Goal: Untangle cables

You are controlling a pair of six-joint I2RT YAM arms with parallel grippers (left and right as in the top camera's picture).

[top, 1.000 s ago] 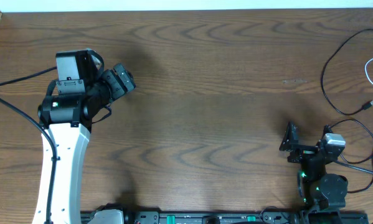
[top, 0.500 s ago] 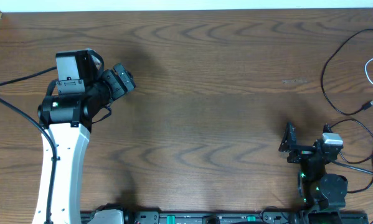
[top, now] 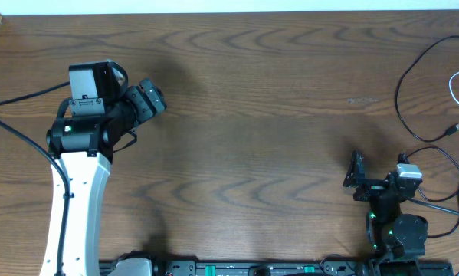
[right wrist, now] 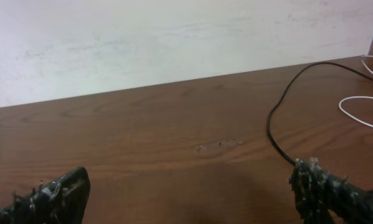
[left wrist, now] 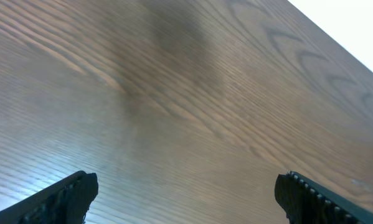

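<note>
A thin black cable (top: 401,88) loops along the table's far right edge and ends in a small plug (top: 457,128). A white cable (top: 453,84) curves beside it at the right border. In the right wrist view the black cable (right wrist: 270,124) and the white cable (right wrist: 360,109) lie ahead to the right. My right gripper (top: 357,175) is open and empty, left of the cables and apart from them; it also shows in the right wrist view (right wrist: 189,193). My left gripper (top: 149,100) is far off at the left, open and empty over bare wood, as the left wrist view (left wrist: 186,196) shows.
The wooden table (top: 252,115) ends at a white wall along its far edge. A thicker black wire (top: 444,165) runs from the right gripper near the cables. The left arm's white link (top: 76,199) stands at the front left.
</note>
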